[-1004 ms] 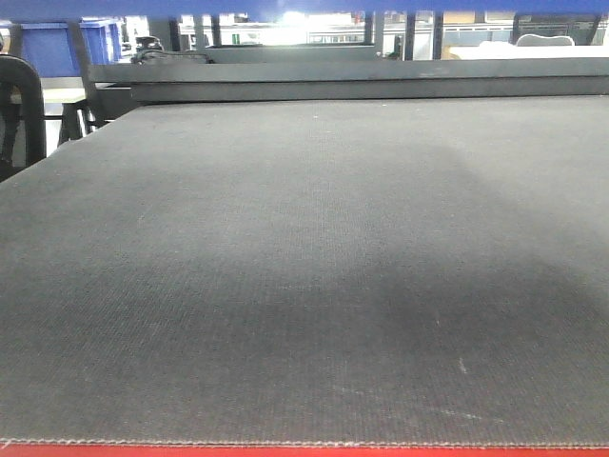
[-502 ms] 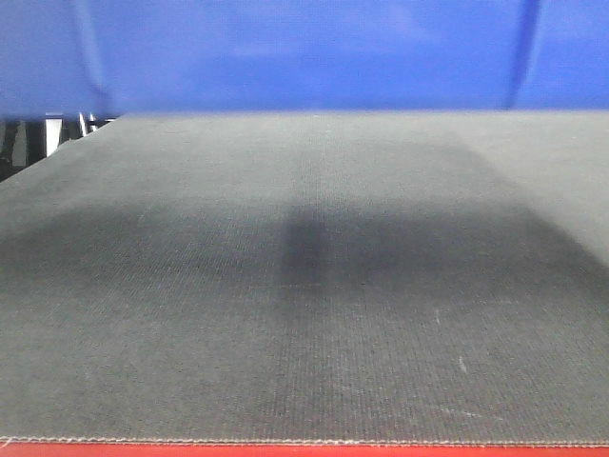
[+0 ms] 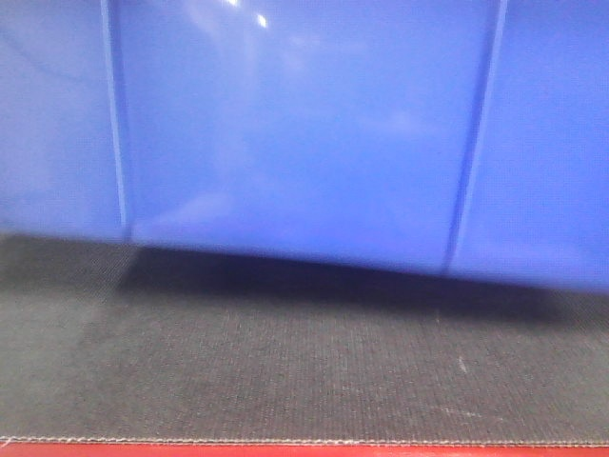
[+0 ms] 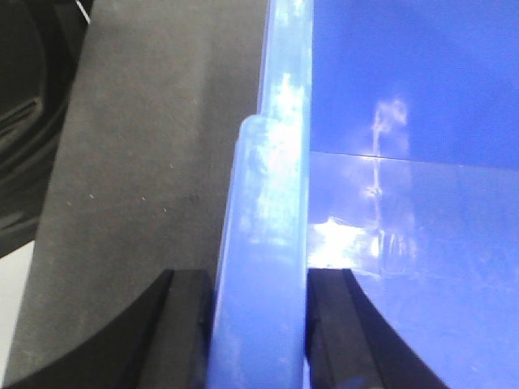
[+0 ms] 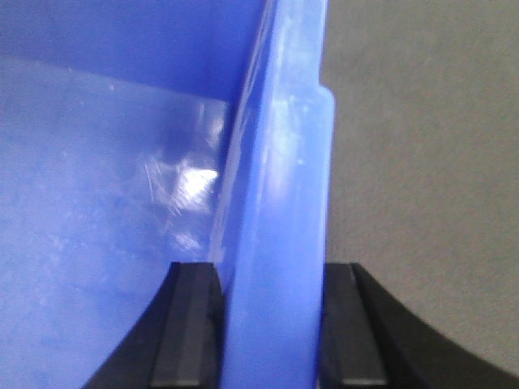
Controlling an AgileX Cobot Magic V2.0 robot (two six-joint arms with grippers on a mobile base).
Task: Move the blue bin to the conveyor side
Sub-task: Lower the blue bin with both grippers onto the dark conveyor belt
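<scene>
The blue bin [image 3: 304,133] fills the upper half of the front view, its glossy ribbed wall hanging low over the conveyor [image 3: 304,371], with a dark shadow under it. Seen from the left wrist, my left gripper [image 4: 259,324] is shut on the blue bin's [image 4: 268,243] left rim, one black finger outside and one inside. The right wrist view shows my right gripper [image 5: 272,324] shut on the blue bin's [image 5: 276,227] right rim in the same way. Neither gripper appears in the front view. The bin's floor [image 4: 405,259] is bare.
The conveyor's red front edge [image 3: 304,449] runs along the bottom of the front view. Grey belt [image 4: 146,162] lies outside the bin's left wall, and grey belt [image 5: 422,162] outside its right wall. A dark curved shape [image 4: 24,121] sits at the belt's left side.
The blue bin has come down over the belt: from a thin strip at the top earlier to covering the upper half now, hiding the background.
</scene>
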